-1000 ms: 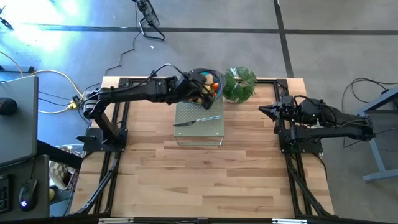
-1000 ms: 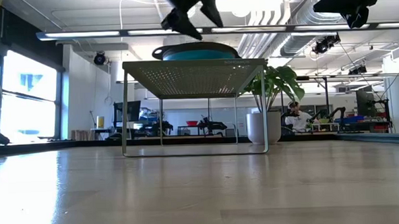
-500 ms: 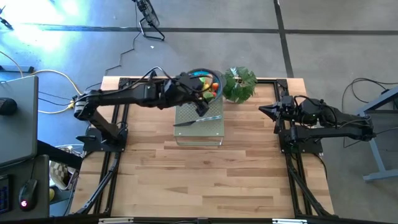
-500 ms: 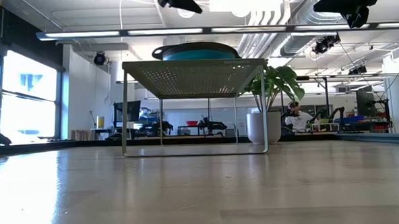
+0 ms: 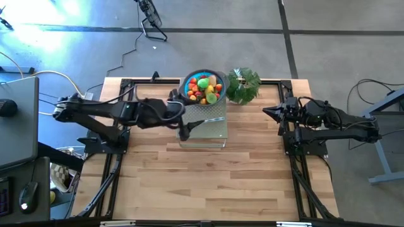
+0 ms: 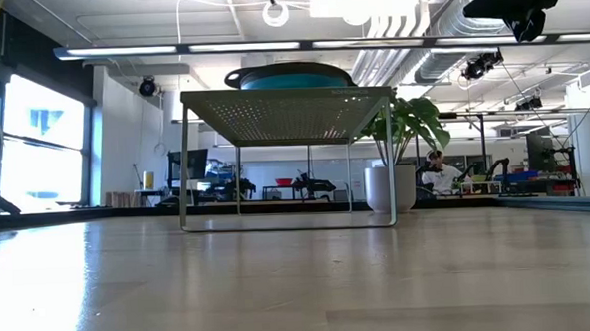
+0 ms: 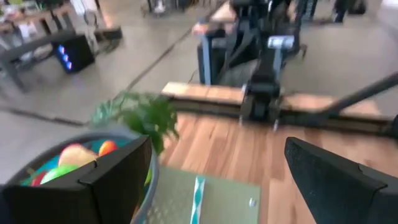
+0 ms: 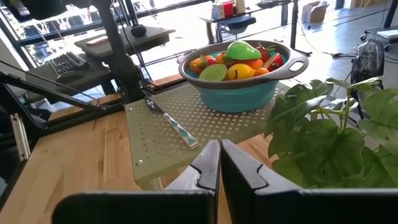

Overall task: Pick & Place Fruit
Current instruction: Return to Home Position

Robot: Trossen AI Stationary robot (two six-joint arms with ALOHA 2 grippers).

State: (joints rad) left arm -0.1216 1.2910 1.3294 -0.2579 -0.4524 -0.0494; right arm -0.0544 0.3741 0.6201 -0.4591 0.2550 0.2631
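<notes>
Fruit (image 5: 203, 88) fills one blue bowl (image 8: 242, 98) beside one knife (image 8: 176, 127) on one shelf (image 8: 155, 148); left gripper (image 5: 184, 131) spread empty, right gripper (image 8: 219, 148) pressed together.

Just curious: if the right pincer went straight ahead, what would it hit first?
Likely the metal shelf, near the knife; the plant stands just beside that line. The right pincer may sit higher than the shelf top, so it might pass over.
</notes>
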